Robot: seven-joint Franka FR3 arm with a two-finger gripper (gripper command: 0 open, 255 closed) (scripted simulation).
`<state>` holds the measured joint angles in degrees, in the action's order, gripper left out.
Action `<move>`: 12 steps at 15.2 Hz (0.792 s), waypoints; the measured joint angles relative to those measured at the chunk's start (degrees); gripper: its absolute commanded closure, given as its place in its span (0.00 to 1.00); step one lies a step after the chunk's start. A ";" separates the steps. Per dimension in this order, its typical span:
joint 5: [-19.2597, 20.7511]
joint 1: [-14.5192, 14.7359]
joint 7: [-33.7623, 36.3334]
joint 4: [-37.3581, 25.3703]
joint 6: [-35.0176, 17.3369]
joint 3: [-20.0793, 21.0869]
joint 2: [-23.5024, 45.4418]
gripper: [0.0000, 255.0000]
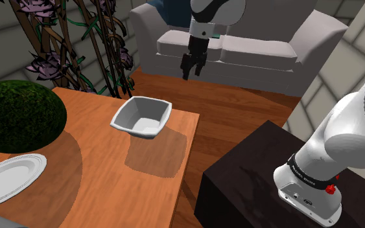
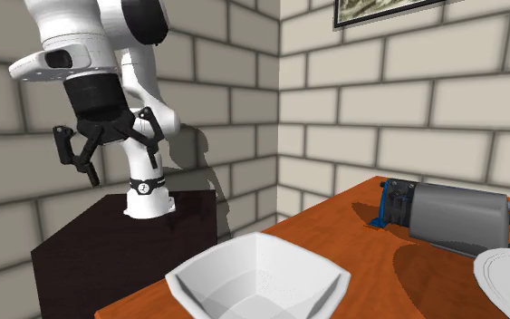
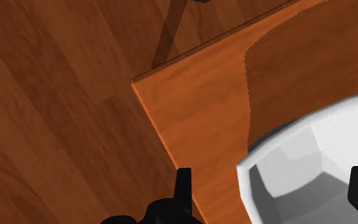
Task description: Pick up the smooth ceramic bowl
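The fingers (image 3: 182, 188) are held wide above the white bowl (image 3: 311, 168), judged rigid, slick and breakable, best taken by its thin rim

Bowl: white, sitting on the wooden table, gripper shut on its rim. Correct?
Not quite. The gripper is open and hangs in the air above the bowl, touching nothing; the shoulder view shows the gap between them. The rest holds: the bowl is white and sits on the wooden table.
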<state>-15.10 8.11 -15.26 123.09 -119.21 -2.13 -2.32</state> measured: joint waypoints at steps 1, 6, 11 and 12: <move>-0.70 0.20 -0.65 -1.28 -0.63 0.15 2.30 0.00; -3.72 0.95 -3.23 -8.75 -1.95 1.28 12.88 0.00; -5.90 1.49 -4.89 -17.73 -1.96 2.88 23.56 0.00; -6.18 1.54 -5.17 -19.92 -1.75 3.20 25.81 0.00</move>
<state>-21.28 9.65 -20.43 103.17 -120.96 1.07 23.49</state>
